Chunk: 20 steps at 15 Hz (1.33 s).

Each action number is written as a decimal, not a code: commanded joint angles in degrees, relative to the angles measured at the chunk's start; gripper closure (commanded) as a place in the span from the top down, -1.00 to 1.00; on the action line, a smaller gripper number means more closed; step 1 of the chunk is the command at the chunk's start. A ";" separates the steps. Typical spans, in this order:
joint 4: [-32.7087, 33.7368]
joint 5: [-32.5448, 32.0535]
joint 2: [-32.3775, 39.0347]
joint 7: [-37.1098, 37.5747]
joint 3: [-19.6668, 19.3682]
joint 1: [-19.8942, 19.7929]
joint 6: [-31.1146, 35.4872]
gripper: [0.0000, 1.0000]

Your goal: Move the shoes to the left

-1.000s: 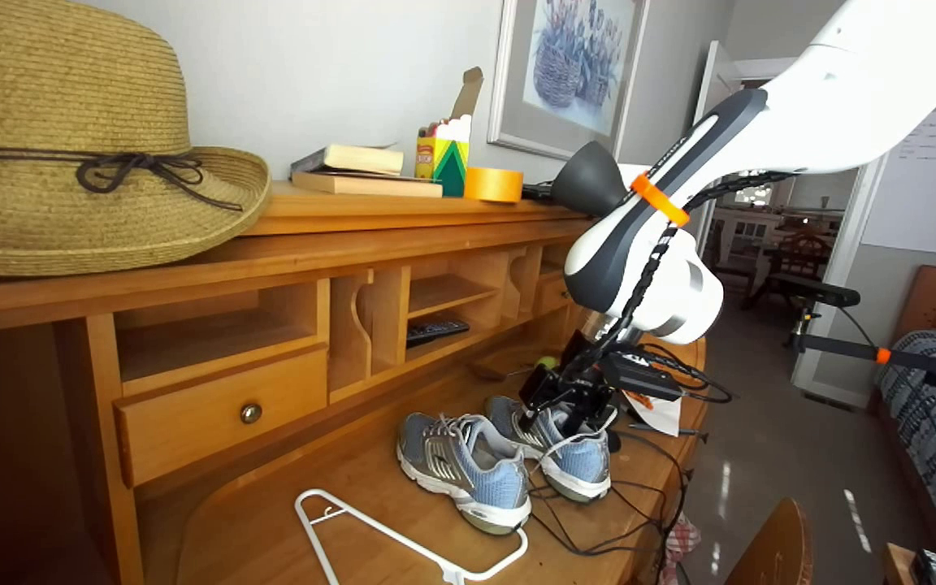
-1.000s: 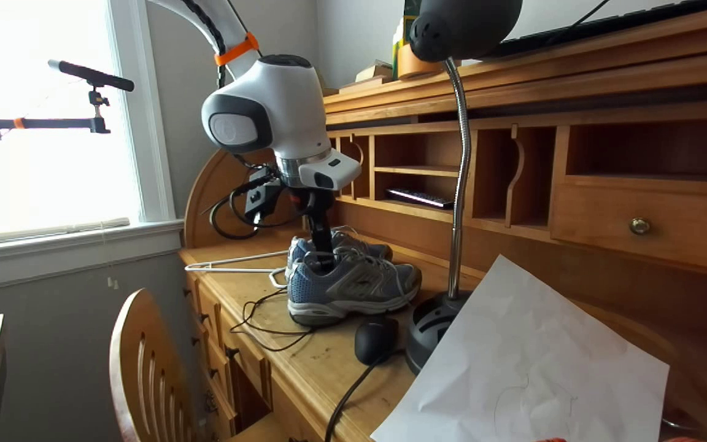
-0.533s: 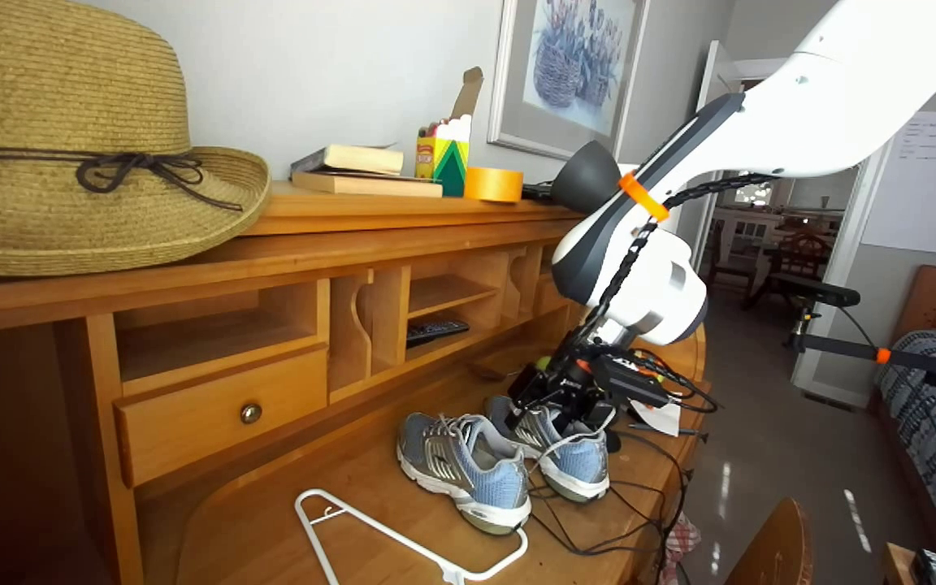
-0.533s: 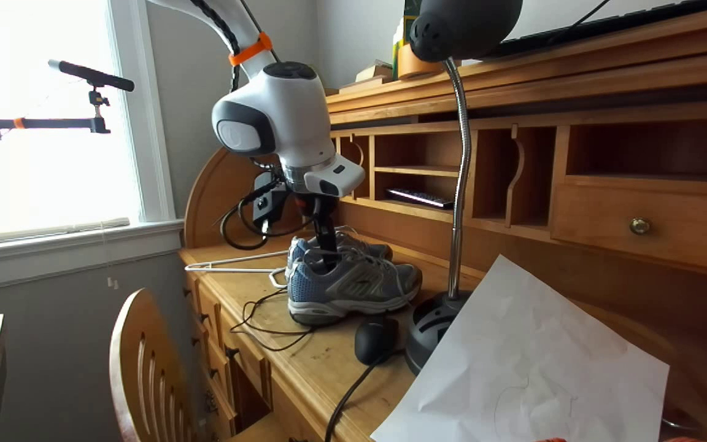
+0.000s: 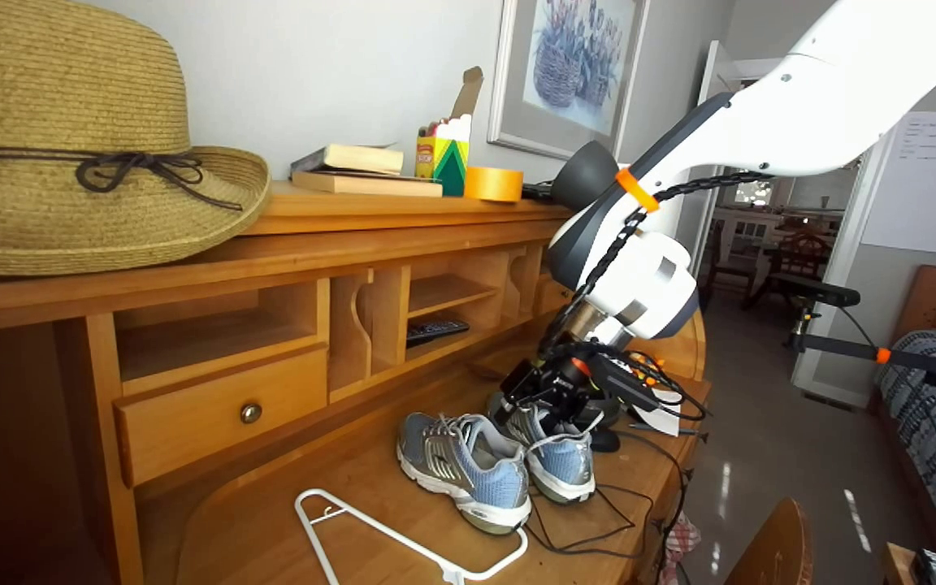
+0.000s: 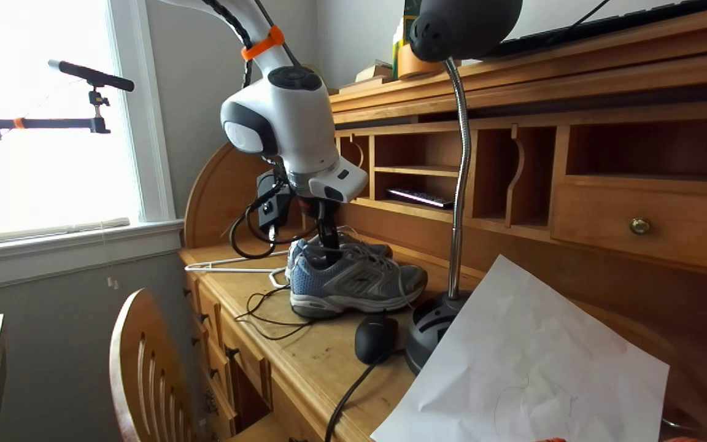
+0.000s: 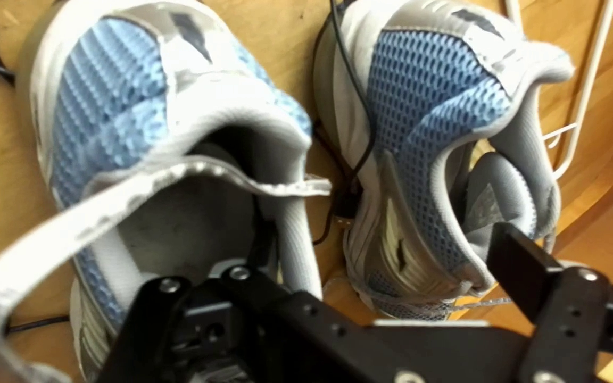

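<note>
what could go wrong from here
The open black gripper, one finger inside the grey and light-blue mesh sneaker, might snag its loose white lace. Pulling could drag the thin black cable looping beside the matching sneaker. That one, if bumped, might shove the slim white hanger near its heel.

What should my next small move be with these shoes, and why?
I'd probably close the jaws gently. In the wrist view they stand open: one dips inside the shoe that lies nearer the mouse, the other sits outside, towards the second shoe, so the side wall between them looks ready to pinch.
</note>
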 commanded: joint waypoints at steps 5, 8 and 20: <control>2.11 -0.64 3.15 -2.46 0.65 -0.20 -3.03 1.00; 1.90 -2.40 3.68 -1.29 0.23 0.60 -2.69 1.00; 1.46 -12.97 5.67 4.71 -2.25 3.08 -2.27 0.19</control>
